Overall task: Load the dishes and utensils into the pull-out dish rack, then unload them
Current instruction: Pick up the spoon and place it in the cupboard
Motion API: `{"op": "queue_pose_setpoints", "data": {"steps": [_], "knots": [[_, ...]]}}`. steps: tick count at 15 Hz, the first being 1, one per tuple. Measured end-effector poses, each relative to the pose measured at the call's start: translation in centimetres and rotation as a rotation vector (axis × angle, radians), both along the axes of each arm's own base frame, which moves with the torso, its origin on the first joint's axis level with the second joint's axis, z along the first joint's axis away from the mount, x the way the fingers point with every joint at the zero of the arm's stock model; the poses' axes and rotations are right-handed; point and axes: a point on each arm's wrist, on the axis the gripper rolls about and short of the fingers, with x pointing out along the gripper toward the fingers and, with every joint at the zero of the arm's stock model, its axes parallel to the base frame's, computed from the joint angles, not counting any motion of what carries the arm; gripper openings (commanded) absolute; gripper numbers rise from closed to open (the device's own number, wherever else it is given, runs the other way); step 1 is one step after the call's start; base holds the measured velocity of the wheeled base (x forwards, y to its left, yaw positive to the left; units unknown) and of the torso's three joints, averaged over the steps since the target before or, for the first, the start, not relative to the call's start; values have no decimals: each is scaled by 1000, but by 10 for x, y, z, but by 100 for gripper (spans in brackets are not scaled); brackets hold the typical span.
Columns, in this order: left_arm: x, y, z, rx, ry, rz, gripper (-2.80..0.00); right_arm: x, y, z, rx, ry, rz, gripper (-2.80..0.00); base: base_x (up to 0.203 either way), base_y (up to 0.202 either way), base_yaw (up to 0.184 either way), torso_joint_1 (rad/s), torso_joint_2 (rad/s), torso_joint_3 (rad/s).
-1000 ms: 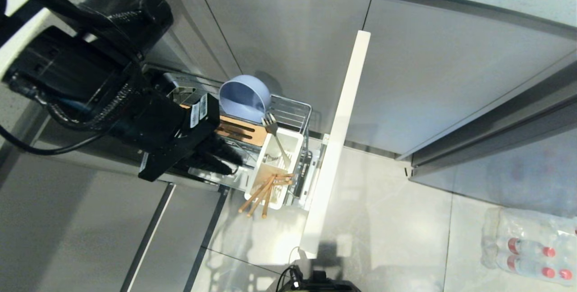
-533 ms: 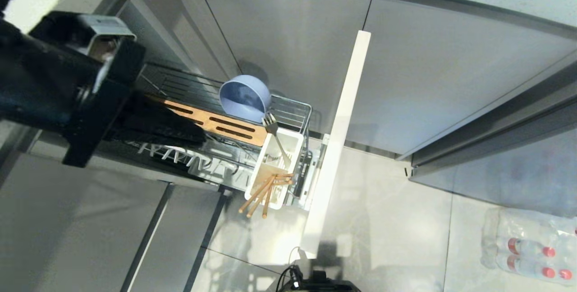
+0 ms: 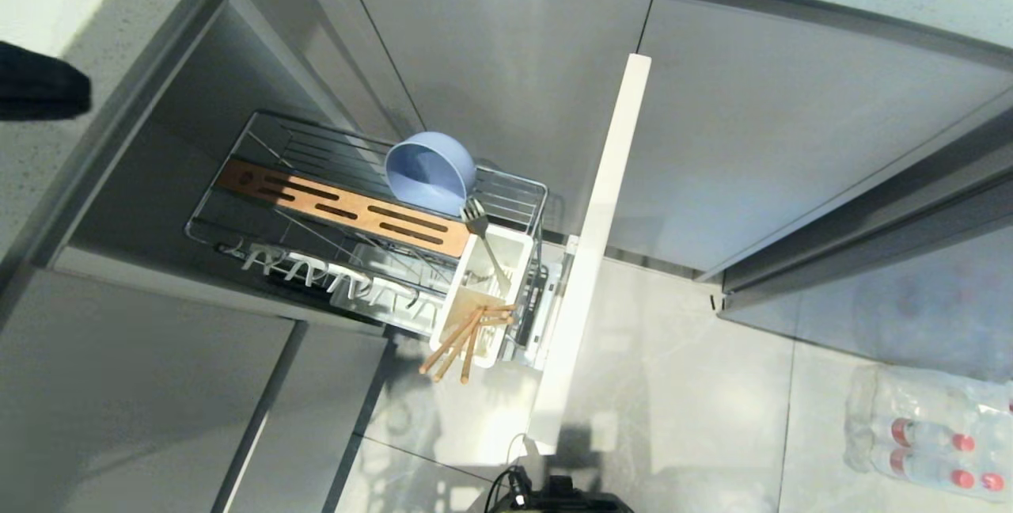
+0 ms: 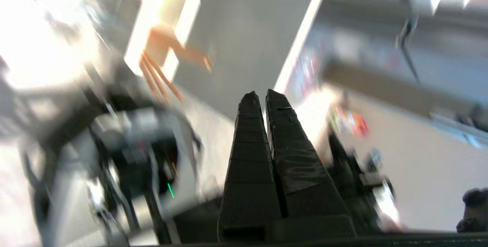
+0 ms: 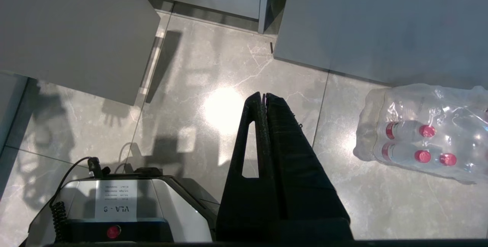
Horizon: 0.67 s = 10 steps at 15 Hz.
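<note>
Pull-out dish rack: bowl, fork, chopsticks unmoved; our left gripper has withdrawn off it, jaws together; right gripper likewise closed.

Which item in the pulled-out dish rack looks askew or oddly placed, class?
The chopsticks stand out: they lean steeply out of the white utensil cup, tips splayed and overhanging its edge toward the floor. The blue bowl rests tipped on its side in the rack, as draining dishes usually do.

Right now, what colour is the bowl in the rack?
Periwinkle blue; the bowl shows best in the head view.
</note>
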Motion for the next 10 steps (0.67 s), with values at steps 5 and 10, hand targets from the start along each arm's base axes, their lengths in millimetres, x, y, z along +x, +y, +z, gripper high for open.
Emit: {"op": "queue_pose_setpoints", "data": {"steps": [5,10], "knots": [[-41,25,14,40,-249,191,-280,0,0,0,0,0,0,-280,0,0,0,0,0,0],[-66,27,11,225,-396,419,-280,0,0,0,0,0,0,-280,0,0,0,0,0,0]]}}
